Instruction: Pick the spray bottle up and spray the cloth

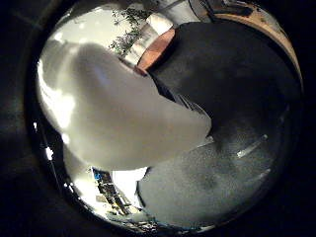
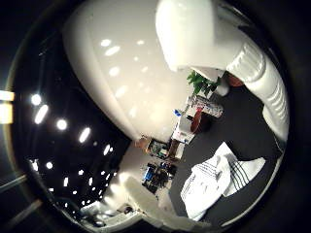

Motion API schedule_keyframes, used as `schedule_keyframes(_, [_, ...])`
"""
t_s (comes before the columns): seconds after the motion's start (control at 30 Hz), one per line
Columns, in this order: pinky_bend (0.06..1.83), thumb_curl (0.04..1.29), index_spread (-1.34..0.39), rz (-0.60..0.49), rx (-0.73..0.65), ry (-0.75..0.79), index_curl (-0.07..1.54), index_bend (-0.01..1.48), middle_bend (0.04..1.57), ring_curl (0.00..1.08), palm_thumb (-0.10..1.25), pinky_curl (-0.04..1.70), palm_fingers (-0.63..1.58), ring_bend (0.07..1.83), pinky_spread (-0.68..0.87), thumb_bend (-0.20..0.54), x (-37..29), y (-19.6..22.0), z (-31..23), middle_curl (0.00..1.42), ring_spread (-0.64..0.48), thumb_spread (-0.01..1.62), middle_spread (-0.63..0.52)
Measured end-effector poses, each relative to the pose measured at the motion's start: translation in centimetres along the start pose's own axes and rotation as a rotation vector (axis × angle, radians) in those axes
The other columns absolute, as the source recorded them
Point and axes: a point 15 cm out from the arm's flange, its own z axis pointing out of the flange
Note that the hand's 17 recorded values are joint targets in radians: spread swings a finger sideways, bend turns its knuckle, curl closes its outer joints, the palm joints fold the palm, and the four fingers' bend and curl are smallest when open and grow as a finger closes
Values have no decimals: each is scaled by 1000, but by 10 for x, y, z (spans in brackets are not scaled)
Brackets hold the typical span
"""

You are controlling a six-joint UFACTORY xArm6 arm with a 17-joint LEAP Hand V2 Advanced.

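Note:
The white spray bottle (image 2: pixel 117 78) lies close against my palm; the white wall behind the table fills much of the right thumb side palm view and mirrors the ceiling lights. In the right little finger side palm view the bottle fills much of the picture. My hand (image 2: pixel 219 44) has white fingers curled round the bottle's side. The cloth (image 2: pixel 219 180), white with a dark pattern, lies crumpled on the dark table (image 2: pixel 260 131), below and away from the bottle.
A potted plant (image 2: pixel 204 83) and several small containers (image 2: pixel 185 126) stand on the table beyond the cloth. In the right little finger side palm view an orange-brown pot (image 1: pixel 158 44) stands by a plant (image 1: pixel 126 30) at the table's (image 1: pixel 232 84) far edge.

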Motion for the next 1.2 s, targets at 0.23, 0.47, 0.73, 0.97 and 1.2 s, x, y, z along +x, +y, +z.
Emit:
schedule_keyframes(0.23, [765,349,-47,5,-6,3,280,171,183,260,319,253,-13,215,610,-27,10,-9,9,256,374,999,264])
schedule_keyframes(0.47, [698,369,-102,6,-9,1,291,173,215,297,398,226,246,375,640,-22,13,-12,15,294,316,1017,223])
schedule_keyframes(0.73, [760,441,-366,10,5,10,297,181,423,432,651,182,881,883,318,-4,7,-12,32,388,-198,1012,-155])
schedule_keyframes(0.97, [1090,527,-511,1,22,-15,411,343,785,517,839,316,1365,1081,-474,-23,-9,-17,49,569,-322,843,-367])
schedule_keyframes(1.2, [1222,574,-383,-34,30,-27,646,862,1093,576,967,441,1367,1235,-402,27,-14,-17,54,664,-260,1047,-254])
